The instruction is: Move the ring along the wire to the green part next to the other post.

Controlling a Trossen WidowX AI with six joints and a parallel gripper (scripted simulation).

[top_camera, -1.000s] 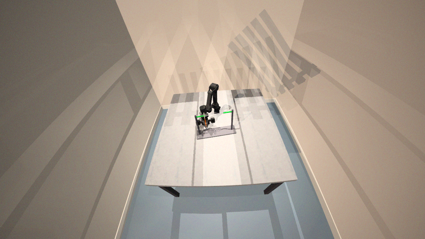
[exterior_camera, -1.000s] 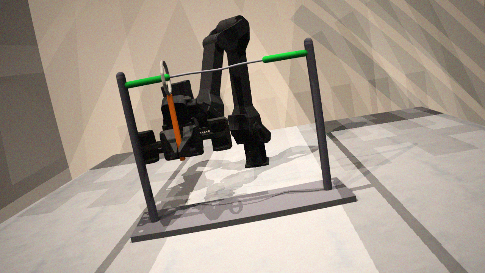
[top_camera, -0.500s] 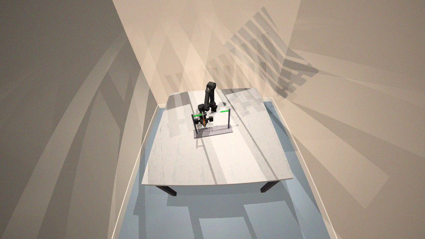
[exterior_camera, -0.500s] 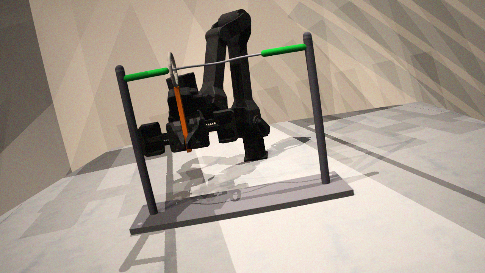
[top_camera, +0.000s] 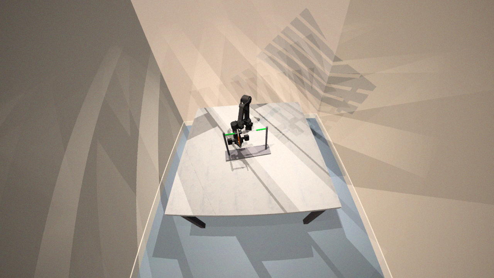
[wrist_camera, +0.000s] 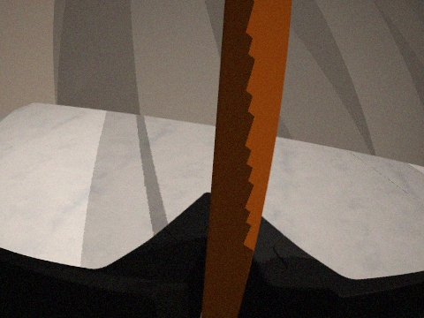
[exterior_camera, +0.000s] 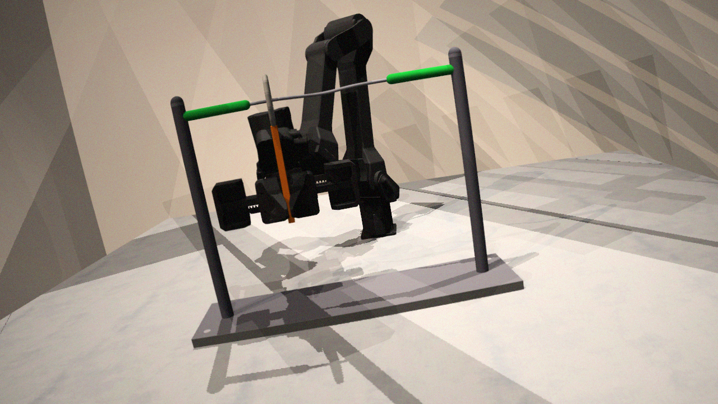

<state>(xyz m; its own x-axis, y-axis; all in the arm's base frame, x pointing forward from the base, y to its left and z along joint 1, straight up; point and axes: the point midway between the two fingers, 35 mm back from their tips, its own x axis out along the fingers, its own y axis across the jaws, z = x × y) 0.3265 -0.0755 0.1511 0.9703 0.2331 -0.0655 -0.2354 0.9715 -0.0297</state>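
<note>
Gripper (top_camera: 239,144) (exterior_camera: 290,201) (wrist_camera: 219,205) clamped on orange handle (top_camera: 239,139) (exterior_camera: 281,160) (wrist_camera: 247,110); ring (exterior_camera: 267,95) above gripper. Handle looks stiff, light, smooth; low grip right, though ring may swing.

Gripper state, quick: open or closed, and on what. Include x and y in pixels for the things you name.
Gripper (top_camera: 239,144) (exterior_camera: 289,205) (wrist_camera: 219,205): closed, holding the orange handle (top_camera: 238,138) (exterior_camera: 280,160) (wrist_camera: 247,110) of the ring (exterior_camera: 267,95).
</note>
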